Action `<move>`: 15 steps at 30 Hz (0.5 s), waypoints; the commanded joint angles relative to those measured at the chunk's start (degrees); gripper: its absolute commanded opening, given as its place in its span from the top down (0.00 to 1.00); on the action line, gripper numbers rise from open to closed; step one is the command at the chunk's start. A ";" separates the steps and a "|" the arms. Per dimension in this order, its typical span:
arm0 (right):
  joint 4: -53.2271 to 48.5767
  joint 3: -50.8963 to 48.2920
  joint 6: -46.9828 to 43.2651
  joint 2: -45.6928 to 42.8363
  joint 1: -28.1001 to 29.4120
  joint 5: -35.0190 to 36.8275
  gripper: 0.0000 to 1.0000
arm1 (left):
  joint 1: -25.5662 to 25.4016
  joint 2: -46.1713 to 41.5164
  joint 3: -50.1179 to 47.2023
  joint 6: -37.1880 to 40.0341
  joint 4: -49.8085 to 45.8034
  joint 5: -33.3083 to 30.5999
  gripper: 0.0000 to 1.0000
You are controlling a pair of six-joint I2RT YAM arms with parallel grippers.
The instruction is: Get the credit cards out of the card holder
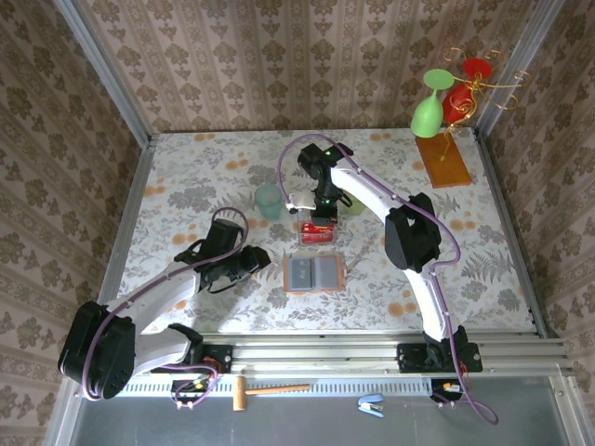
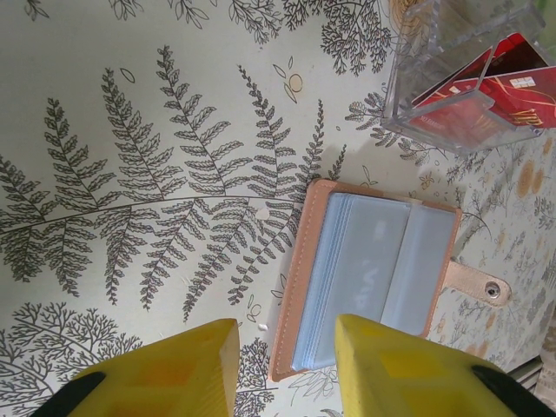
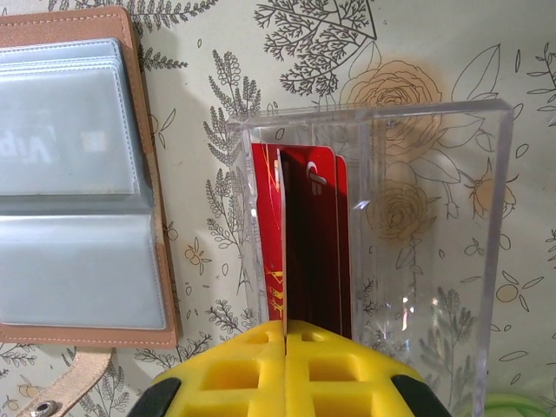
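The card holder [image 1: 314, 273] lies open and flat in the middle of the table, tan with grey-blue pockets [image 2: 373, 274] [image 3: 78, 174]. Just beyond it stands a clear plastic box [image 1: 318, 231] [image 3: 434, 217] with red credit cards [image 2: 486, 95] upright inside. My right gripper [image 1: 321, 218] [image 3: 286, 334] hangs over that box, shut on the top edge of one red card [image 3: 282, 252] seen edge-on. My left gripper [image 1: 265, 260] [image 2: 287, 365] hovers at the card holder's left edge, jaws apart, holding nothing.
A teal cup [image 1: 269, 200] and a green cup [image 1: 353, 204] stand behind the box. A glass stand with green and red glasses [image 1: 446, 102] on a wooden base [image 1: 442, 160] occupies the far right corner. A hammer [image 1: 265, 390] and stapler [image 1: 371, 404] lie by the arm bases.
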 commanded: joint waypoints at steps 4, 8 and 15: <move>-1.05 -0.88 0.98 0.71 0.27 -0.48 0.87 | 0.29 0.21 1.20 -0.43 -0.05 0.91 0.65; -0.37 -1.42 1.96 -1.31 0.37 0.62 0.81 | 0.29 0.48 1.49 -0.37 0.11 1.15 0.65; 3.80 -7.33 4.48 -7.75 0.82 2.33 0.79 | -0.05 2.02 2.50 -0.20 0.88 1.70 0.65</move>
